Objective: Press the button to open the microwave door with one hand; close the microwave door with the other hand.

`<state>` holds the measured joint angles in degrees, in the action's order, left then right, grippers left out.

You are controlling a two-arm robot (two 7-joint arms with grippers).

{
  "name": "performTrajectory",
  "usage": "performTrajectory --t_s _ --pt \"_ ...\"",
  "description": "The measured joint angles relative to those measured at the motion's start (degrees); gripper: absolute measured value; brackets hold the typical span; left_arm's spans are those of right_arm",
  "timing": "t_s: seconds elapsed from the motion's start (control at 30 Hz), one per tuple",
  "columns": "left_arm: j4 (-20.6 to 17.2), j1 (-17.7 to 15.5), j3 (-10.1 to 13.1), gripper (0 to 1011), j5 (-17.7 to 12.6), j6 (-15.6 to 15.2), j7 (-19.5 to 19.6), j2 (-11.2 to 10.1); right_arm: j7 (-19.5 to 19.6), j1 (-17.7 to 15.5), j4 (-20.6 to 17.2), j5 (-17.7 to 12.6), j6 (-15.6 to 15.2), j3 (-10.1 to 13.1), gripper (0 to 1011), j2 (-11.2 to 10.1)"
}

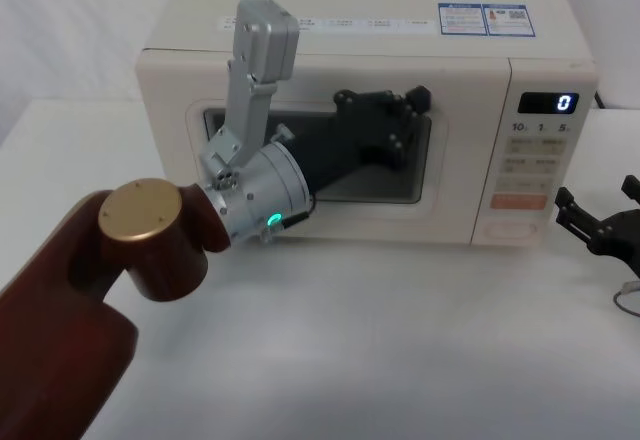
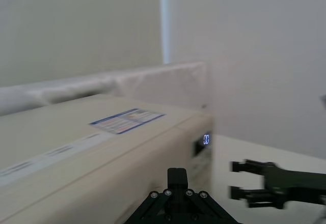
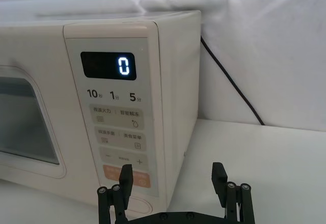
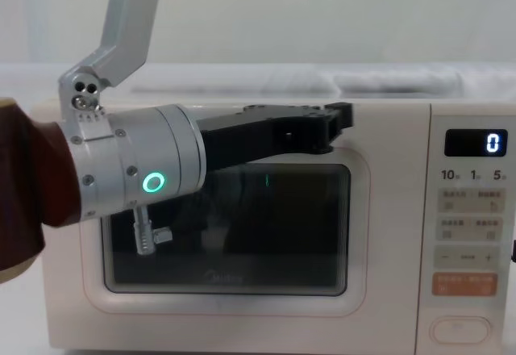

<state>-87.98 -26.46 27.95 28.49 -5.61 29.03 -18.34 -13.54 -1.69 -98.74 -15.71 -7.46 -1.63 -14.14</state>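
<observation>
The microwave door point(image 1: 330, 222) is flush with the cream-white oven, with its dark window point(image 4: 242, 234) above the grey logo. My left gripper point(image 1: 416, 98), black with a green-ringed silver wrist point(image 4: 153, 181), reaches across the door's upper edge point(image 4: 343, 117). Its fingers are shut together point(image 2: 177, 175), and I cannot tell whether they touch the door. The oval button point(image 1: 515, 228) is at the bottom of the control panel point(image 4: 459, 329). My right gripper point(image 1: 597, 198) hovers open just right of that panel, level with the button, its fingers point(image 3: 126, 174) empty.
The display point(image 3: 124, 65) reads 0, with an orange-pink key point(image 4: 463, 284) above the button. A black power cord point(image 3: 229, 81) runs down behind the oven's right side. A thin wire loop point(image 1: 626, 300) hangs from my right gripper.
</observation>
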Motion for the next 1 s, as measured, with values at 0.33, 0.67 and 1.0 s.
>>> performTrajectory --t_s 0.33,0.67,1.0 --pt "-5.1 3.6 0.8 0 3.3 0.4 1.8 -3.6 0.0 0.0 0.0 0.0 0.0 0.0 1002 0.0" --pt "-14.9 15.4 -2.7 0 4.0 1.5 -5.1 -9.8 0.0 0.0 0.0 0.0 0.0 0.0 1002 0.0" --pt "-21.4 27.8 -9.4 0 2.6 3.7 -13.4 -12.1 0.0 0.0 0.0 0.0 0.0 0.0 1002 0.0"
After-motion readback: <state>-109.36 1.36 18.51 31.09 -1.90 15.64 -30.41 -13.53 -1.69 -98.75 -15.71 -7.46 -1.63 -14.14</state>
